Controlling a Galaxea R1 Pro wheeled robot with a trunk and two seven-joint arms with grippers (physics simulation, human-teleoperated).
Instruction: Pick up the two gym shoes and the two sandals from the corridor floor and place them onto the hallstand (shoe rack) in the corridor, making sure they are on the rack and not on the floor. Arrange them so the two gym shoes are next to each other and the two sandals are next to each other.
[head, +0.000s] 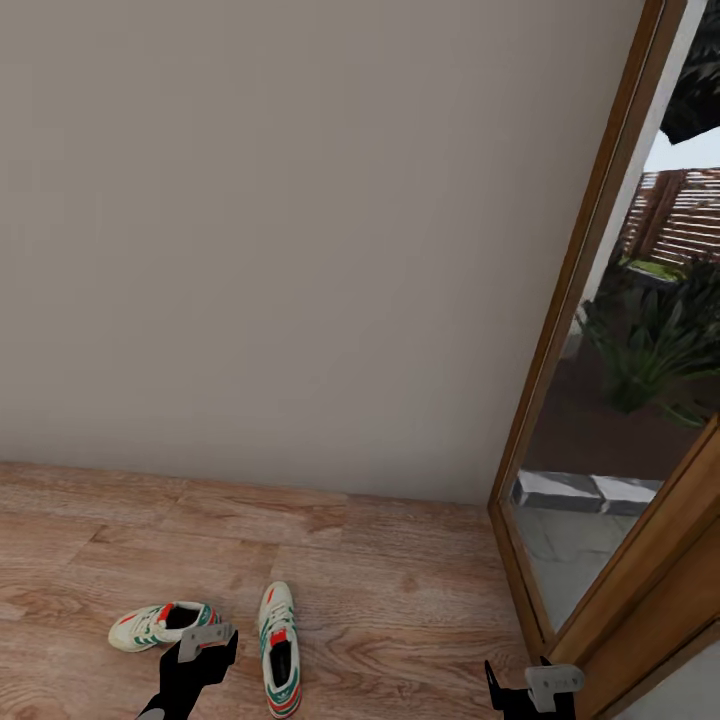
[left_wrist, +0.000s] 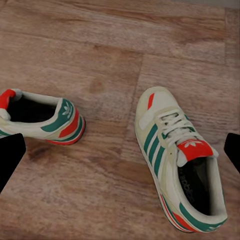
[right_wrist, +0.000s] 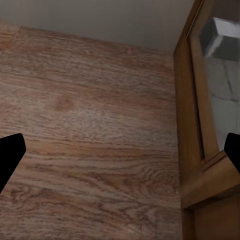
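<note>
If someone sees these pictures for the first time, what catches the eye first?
Two white gym shoes with teal stripes and orange-red tongues lie on the wood-grain floor near the plain wall, one pointing at it and the other lying crosswise. The left pincer, open, hovers over them. To the right, a wooden-framed glass door shows green plants outside.

- Gym shoes (left_wrist: 175, 155): cream-white, teal-green side stripes, orange-red tongue and heel patches, white laces.
- Corridor floor (head: 400, 590): light brown wood-grain planks, darker knots.
- Wall (head: 300, 240): plain pale beige-grey.
- Door frame (head: 560, 330): warm brown wood.
- Left tool (head: 205, 645): black, grey plates.
</note>
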